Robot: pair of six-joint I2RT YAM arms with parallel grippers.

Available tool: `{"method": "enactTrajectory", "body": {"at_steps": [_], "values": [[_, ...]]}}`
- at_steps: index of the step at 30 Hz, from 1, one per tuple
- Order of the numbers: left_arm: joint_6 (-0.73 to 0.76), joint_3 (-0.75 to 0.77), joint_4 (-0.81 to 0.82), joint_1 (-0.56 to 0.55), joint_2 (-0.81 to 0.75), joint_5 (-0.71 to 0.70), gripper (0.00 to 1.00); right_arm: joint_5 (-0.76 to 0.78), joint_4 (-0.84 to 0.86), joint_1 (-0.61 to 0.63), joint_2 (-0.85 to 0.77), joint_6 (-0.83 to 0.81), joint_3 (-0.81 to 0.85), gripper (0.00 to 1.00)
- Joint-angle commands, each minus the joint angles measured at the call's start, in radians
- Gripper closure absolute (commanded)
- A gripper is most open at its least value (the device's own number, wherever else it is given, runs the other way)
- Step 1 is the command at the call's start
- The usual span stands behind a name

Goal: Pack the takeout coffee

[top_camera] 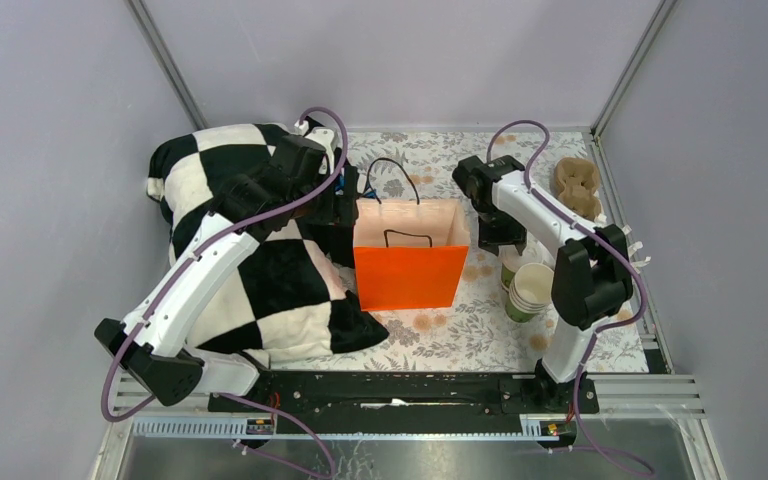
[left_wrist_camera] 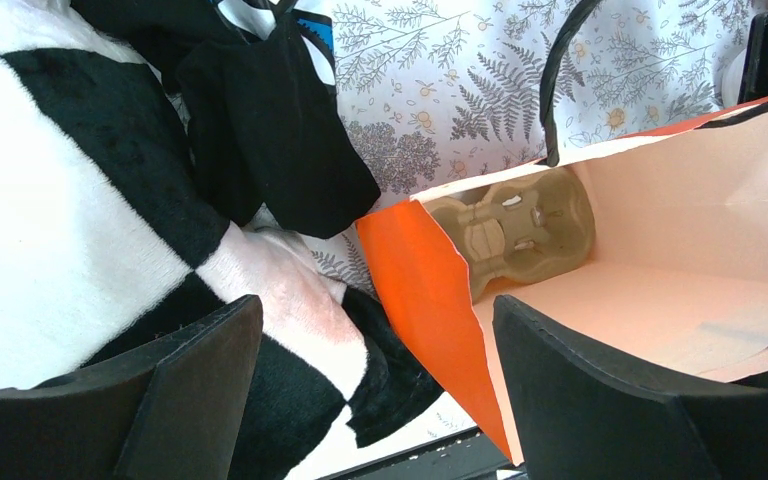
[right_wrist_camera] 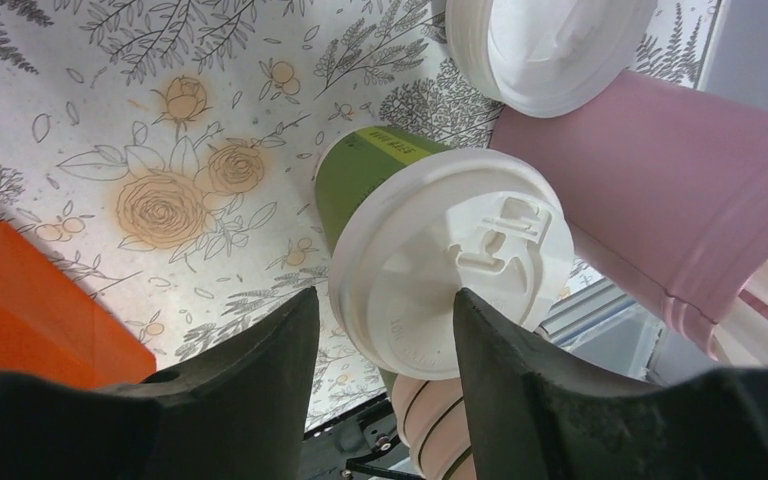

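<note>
**Right arm poised over the lidded cup, left arm posted at the bag**

From above, the orange bag (top_camera: 408, 275) stands upright mid-tabletop (top_camera: 440, 335) with its mouth up, probably so that a cup can be lowered straight in. The left end effector (top_camera: 345, 205) sits at the bag's left rim, over the checked blanket (top_camera: 260, 280). The right end effector (top_camera: 500, 238) hangs just right of the bag, above the takeout coffee (top_camera: 511, 268). The coffee stands on the tabletop, just beside the stack of cups (top_camera: 532, 290).

The left wrist view shows the left end effector (left_wrist_camera: 375, 400) spread wide. The bag's orange side wall runs between its fingers, unpinched, which reads as a stance for steadying the bag. A pulp cup carrier (left_wrist_camera: 515, 225) lies on the bag's floor, presumably to seat the cup.

The right wrist view looks down on the coffee's white lid (right_wrist_camera: 450, 240). The right end effector (right_wrist_camera: 385, 300) is part-way apart, narrower than the lid, with nothing clamped. A grasp likely calls for a wider spread and a drop to the cup's green wall. The pink cup (right_wrist_camera: 680, 190) and a spare lid (right_wrist_camera: 550, 50) crowd one side, leaving little room.
</note>
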Motion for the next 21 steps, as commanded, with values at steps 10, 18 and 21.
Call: {"method": "enactTrajectory", "body": {"at_steps": [10, 18, 21], "values": [[0.011, 0.003, 0.040, 0.005, -0.031, 0.006, 0.11, -0.132, -0.089, 0.004, -0.152, 0.028, 0.116, 0.21], [0.013, 0.016, 0.039, 0.005, -0.016, 0.018, 0.11, -0.327, -0.016, -0.194, -0.182, -0.108, 0.107, 0.00], [0.013, 0.025, 0.036, 0.005, -0.015, 0.016, 0.10, -0.378, -0.012, -0.256, -0.173, -0.169, 0.098, 0.00]]}}
